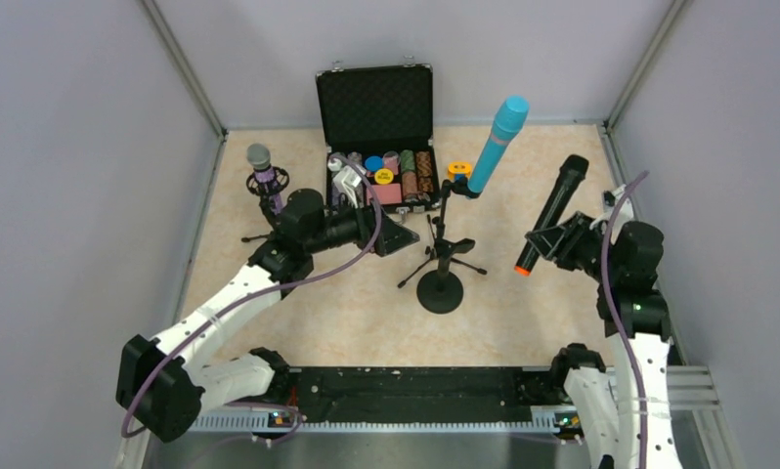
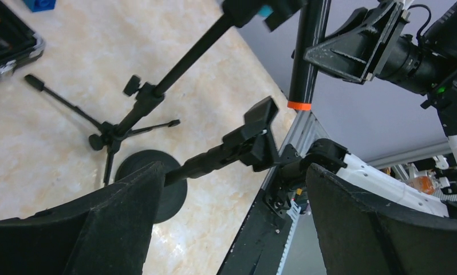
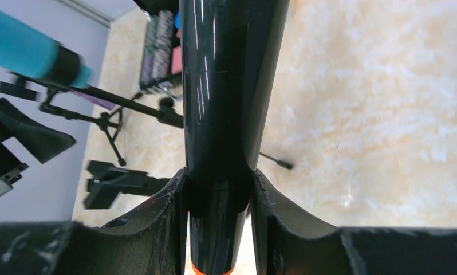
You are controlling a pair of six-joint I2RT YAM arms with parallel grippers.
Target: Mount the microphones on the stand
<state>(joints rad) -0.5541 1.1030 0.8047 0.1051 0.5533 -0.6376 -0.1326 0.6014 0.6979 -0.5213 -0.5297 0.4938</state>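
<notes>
My right gripper is shut on the black microphone, gripping it near its orange end and holding it tilted above the table on the right. The round-base stand in the middle carries an empty clip. A cyan microphone sits clipped on a tripod stand. At the left a purple microphone with a grey mesh head stands on another small stand. My left gripper is open, just left of the round-base stand, with nothing held.
An open black case with poker chips stands at the back centre, with a small yellow object beside it. Grey walls close in both sides. The tripod's legs spread over the tabletop next to the round base.
</notes>
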